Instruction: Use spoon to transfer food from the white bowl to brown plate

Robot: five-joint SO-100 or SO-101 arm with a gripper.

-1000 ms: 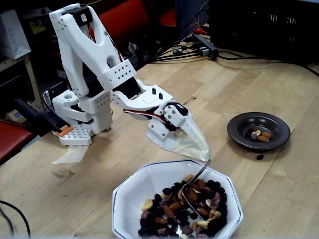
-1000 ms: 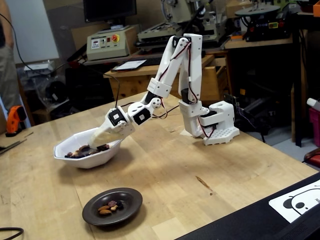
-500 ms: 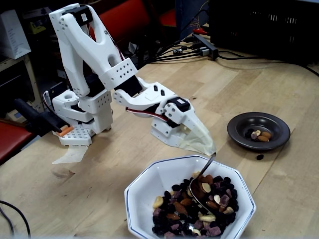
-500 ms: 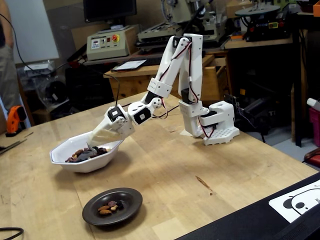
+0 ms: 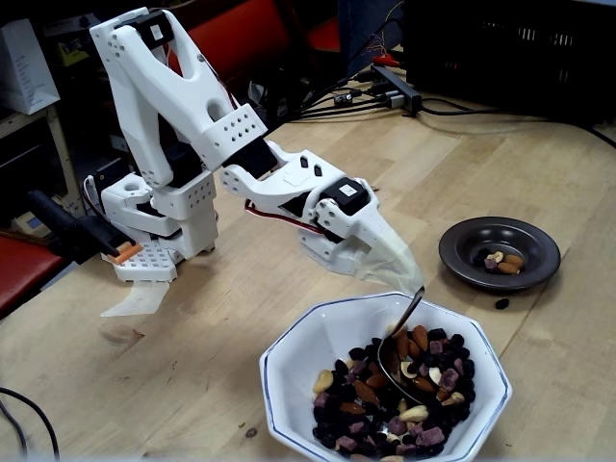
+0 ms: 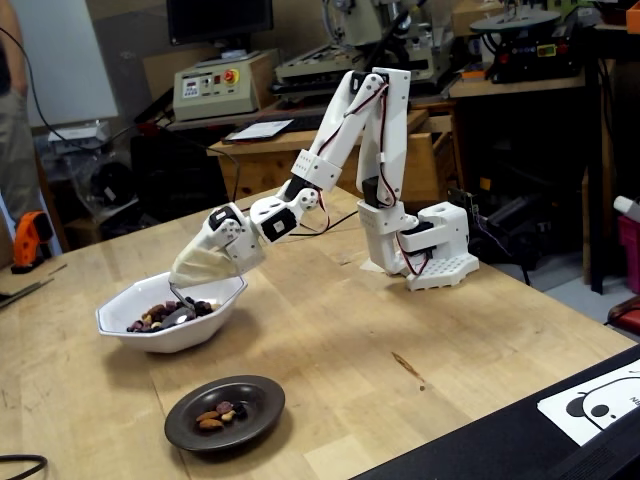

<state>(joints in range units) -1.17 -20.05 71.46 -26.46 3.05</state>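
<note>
Reaching down from its white base at the far left of a fixed view, the arm carries the gripper just above the far rim of the white bowl. A whitish wedge-shaped shell covers the fingers, which are clamped on the handle end of the spoon. The slim handle slopes down and to the left from the wedge tip; the oval spoon bowl is buried among the food. That mix of dark fruit, brown almonds and pale cashew pieces fills the right and near part of the bowl, with bare white ceramic on the left. The brown plate sits to the right and farther back, apart from the bowl, holding a few pieces at its centre. One dark stray piece lies on the wooden table just near the plate.

Seen from the opposite side in another fixed view, the arm extends leftward from its base at centre right. The gripper hangs over the white bowl, with the spoon dipping into the food. The brown plate lies nearer the camera, slightly right of the bowl and clear of it, on the table.
</note>
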